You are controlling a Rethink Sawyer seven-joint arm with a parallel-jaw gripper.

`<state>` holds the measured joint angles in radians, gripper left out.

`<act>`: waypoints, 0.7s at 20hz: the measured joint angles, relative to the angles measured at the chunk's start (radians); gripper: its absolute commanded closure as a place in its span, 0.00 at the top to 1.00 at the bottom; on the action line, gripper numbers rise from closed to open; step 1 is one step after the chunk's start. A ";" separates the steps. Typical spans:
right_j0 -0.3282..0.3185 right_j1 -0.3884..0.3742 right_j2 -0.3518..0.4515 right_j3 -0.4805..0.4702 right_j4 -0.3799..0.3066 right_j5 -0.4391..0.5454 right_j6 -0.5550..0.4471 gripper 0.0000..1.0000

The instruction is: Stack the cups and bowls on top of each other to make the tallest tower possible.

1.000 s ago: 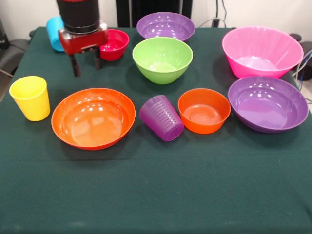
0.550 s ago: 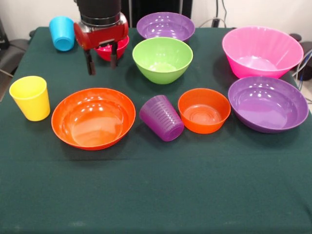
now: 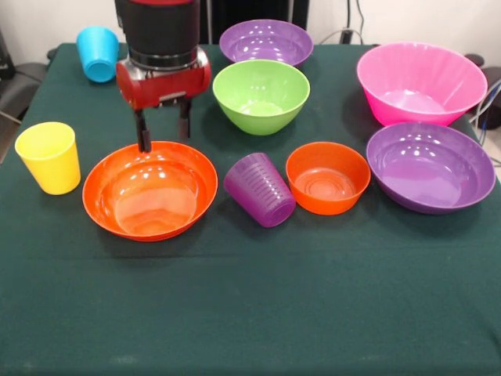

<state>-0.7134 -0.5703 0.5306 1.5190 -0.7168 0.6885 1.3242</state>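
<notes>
The gripper [image 3: 163, 131] has moved forward from beside the blue cup [image 3: 99, 53] and now hangs over the far rim of the wide orange bowl [image 3: 149, 190], fingers spread and empty. No tower exists yet: all cups and bowls in view sit singly on the table [image 3: 250, 313]. This move suggests the wide bowl is the first pick.

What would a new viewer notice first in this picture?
First, the red and black arm, its open claw hanging at the far rim of the wide orange bowl. Next, the big pink bowl at the far right. The purple cup lies tilted in the middle.
</notes>
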 measured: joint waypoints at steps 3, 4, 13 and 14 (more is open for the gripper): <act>0.024 0.029 -0.010 -0.060 0.008 0.022 0.000 1.00; 0.031 0.037 -0.012 -0.078 0.010 0.027 0.000 1.00; 0.045 0.127 -0.017 -0.204 0.033 0.038 0.000 1.00; 0.045 0.153 -0.017 -0.226 0.037 0.038 0.000 1.00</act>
<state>-0.6681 -0.4173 0.5140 1.2928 -0.6799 0.7263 1.3242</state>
